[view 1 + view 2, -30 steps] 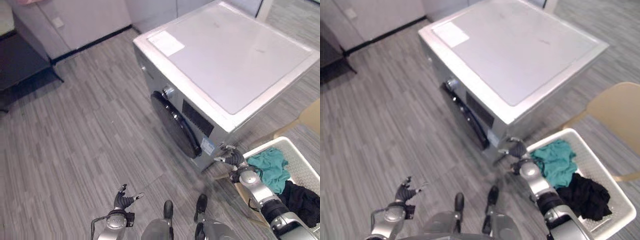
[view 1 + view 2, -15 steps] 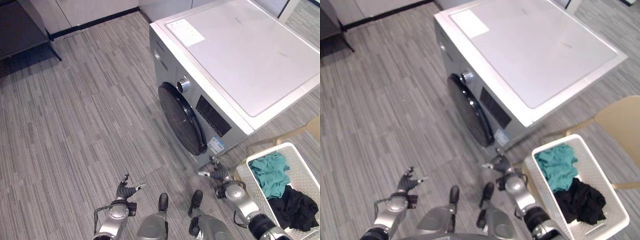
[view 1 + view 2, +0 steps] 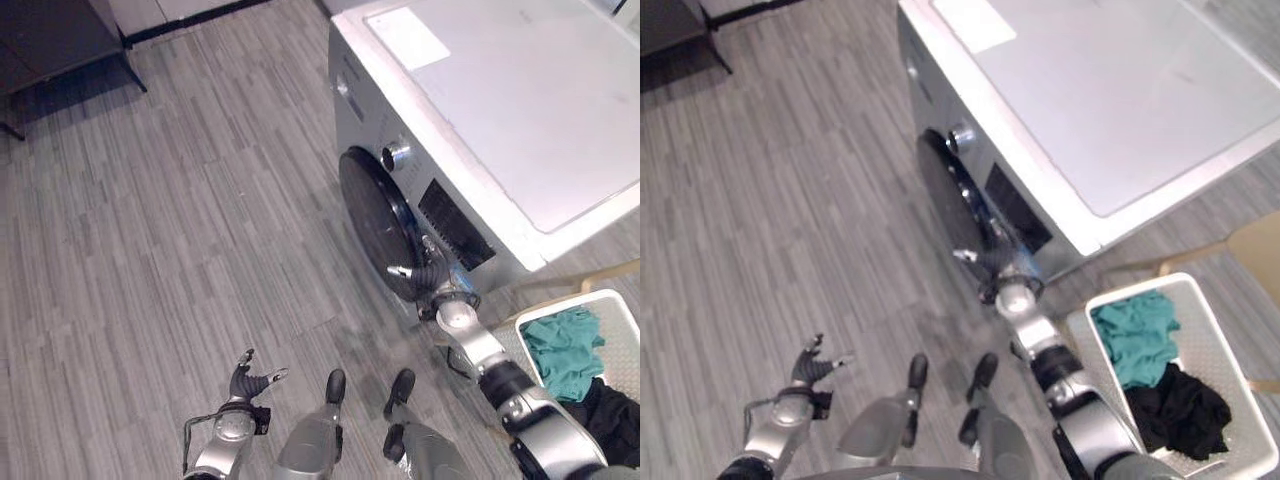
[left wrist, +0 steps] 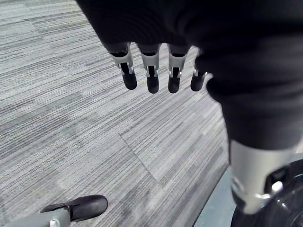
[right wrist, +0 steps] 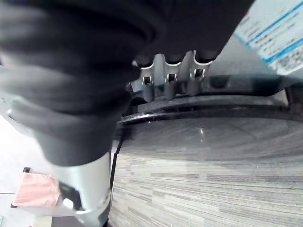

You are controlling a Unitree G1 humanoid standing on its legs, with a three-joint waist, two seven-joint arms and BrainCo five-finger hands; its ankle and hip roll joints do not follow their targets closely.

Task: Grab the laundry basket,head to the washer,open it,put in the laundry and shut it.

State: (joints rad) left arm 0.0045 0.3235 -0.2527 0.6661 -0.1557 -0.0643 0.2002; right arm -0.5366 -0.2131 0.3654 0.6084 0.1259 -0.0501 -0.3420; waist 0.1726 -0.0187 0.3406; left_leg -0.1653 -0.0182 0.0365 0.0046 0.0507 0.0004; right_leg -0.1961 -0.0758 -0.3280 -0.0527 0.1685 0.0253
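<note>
The silver front-loading washer (image 3: pixel 520 110) stands ahead on the right, its dark round door (image 3: pixel 372 228) shut. My right hand (image 3: pixel 430 276) is at the door's lower edge. In the right wrist view its straight fingers (image 5: pixel 168 82) touch the seam between the door (image 5: pixel 203 137) and the washer front. The white laundry basket (image 3: pixel 565 305) sits on a chair to my right, holding a teal garment (image 3: pixel 560 345) and a black one (image 3: pixel 615 400). My left hand (image 3: pixel 245 380) hangs low over the floor, fingers (image 4: pixel 149 75) straight and holding nothing.
A dark table (image 3: pixel 60 40) stands at the far left by the wall. A wooden chair (image 3: pixel 1255 245) is under the basket. Grey plank floor (image 3: pixel 180 220) stretches open to the left of the washer.
The camera has swung toward the washer front. My right hand has risen from beside the basket to the washer door's lower edge. The left hand has stayed low.
</note>
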